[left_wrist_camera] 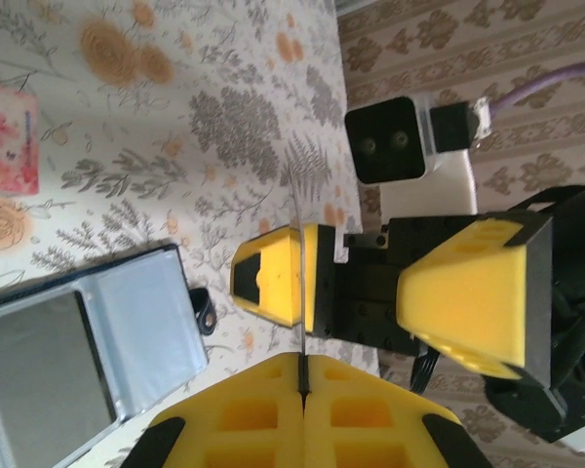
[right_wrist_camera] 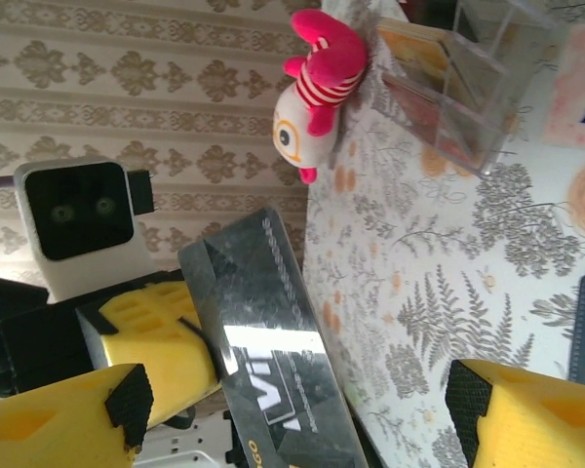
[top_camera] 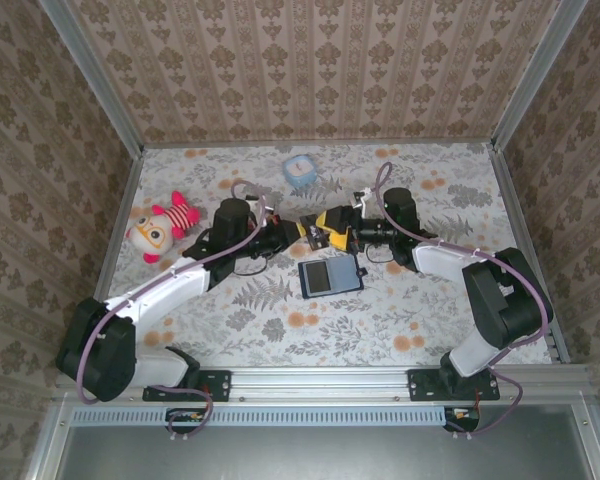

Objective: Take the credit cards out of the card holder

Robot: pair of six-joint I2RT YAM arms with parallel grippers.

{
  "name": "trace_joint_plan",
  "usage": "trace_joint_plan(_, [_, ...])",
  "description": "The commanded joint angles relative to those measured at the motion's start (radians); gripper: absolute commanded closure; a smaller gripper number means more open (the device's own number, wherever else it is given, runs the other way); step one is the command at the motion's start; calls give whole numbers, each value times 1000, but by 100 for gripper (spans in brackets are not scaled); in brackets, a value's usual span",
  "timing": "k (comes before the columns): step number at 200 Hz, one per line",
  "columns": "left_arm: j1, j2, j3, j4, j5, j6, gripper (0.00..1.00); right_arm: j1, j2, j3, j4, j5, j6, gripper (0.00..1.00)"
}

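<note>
The step in hand looks like handing a card from the left gripper to the right. The left gripper [left_wrist_camera: 302, 380] is clamped tight on one card [right_wrist_camera: 258, 322] and holds it in the air just beyond the far edge of the card holder [top_camera: 330, 276]. The holder lies open and flat on the table [top_camera: 400, 320]. The right gripper [right_wrist_camera: 297, 405] reaches in from beyond the holder's far right corner, its jaws spread wide on either side of the card and gripping nothing.

The next move probably calls for the right gripper to take the card. Its jaws must close on the free end before the left lets go.

The left wrist view shows the card edge-on, a thin line close to one of the right gripper's fingers [left_wrist_camera: 268, 283] and well apart from the other. It also shows the holder's grey-blue inside. The right wrist view gives the card's grey, glaring face with white lettering instead. Whether more cards sit in the holder cannot be told.
</note>
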Motion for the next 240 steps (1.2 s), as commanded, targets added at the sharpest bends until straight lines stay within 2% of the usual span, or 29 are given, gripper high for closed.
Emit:
trace_joint_plan(1, [12,11,0,111,19,-67,100,0,-4,-25,120,-54,75,22])
trace_joint_plan(26, [17,28,-8,153,26,-96,100,1,0,-44,180,-64,121,32])
trace_joint_plan(63, [22,38,-10,170,29,-110,100,1,12,-54,230,-55,177,52])
trace_joint_plan(110, [31,36,-27,174,28,-125,100,0,47,-62,318,-44,234,69])
trace_joint_plan(122, [35,33,-30,171,27,-131,100,0,50,-61,313,-37,234,79])
trace_joint_plan(153, [48,29,-28,100,16,-119,100,-1,63,-61,310,-7,228,94])
trace_joint_plan(171, [57,18,-6,-47,-35,-67,100,-1,72,-54,280,8,198,100])
trace_joint_plan(187, [61,-3,44,-264,-145,24,87,-1,76,-35,185,29,121,100])
trace_joint_plan(205, [69,-27,84,-455,-284,120,67,0,78,7,10,59,-18,100])
trace_joint_plan(220, [94,-40,84,-527,-349,158,54,5,73,48,-140,103,-142,100])
trace_joint_plan(240, [169,-40,70,-561,-353,174,41,21,69,124,-352,182,-306,100])
